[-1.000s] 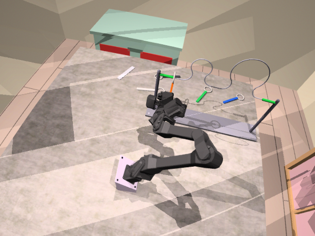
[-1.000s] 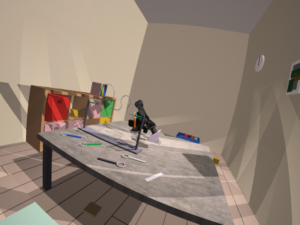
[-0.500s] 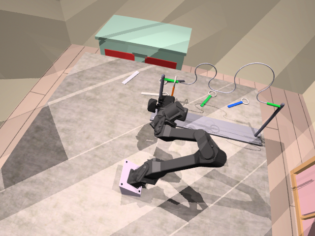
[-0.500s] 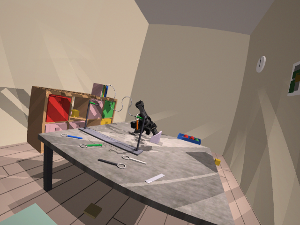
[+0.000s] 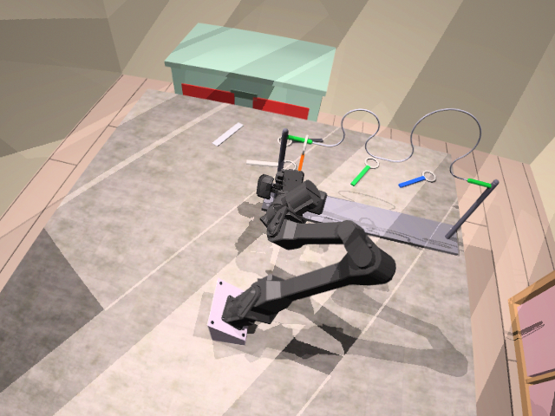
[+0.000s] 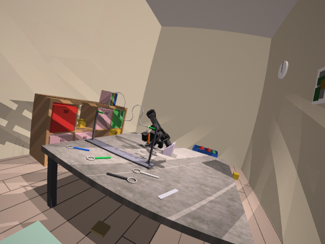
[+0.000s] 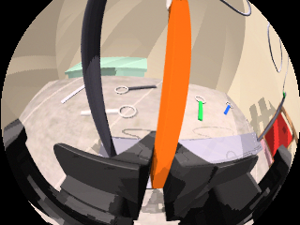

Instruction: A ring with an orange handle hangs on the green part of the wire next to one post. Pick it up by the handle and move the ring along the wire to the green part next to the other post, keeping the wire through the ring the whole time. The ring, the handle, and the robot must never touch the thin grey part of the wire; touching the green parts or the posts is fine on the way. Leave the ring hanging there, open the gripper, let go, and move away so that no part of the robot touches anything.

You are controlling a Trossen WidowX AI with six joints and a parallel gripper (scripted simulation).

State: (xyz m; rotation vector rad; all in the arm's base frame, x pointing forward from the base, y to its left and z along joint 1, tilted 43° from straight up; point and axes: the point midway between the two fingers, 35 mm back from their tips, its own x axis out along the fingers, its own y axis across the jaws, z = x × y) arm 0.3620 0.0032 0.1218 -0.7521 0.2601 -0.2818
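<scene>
Apparently, the pincer (image 5: 297, 173) (image 6: 149, 143) (image 7: 157, 135) is gripping the orange handle (image 5: 301, 162) (image 6: 149, 137) (image 7: 173, 94), nearly closed; its ring (image 5: 306, 143) (image 6: 148, 129) (image 7: 169, 5) is hanging around green wire (image 5: 297, 139) (image 6: 152, 127) beside the post (image 5: 282, 152) (image 6: 153, 147) (image 7: 92, 56), likely needing settling before release.

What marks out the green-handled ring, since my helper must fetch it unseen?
Find the long base joining two posts. On the table beyond it from the robot lies the ring, flat. Its handle is green; its neighbours' are blue and white.
</scene>
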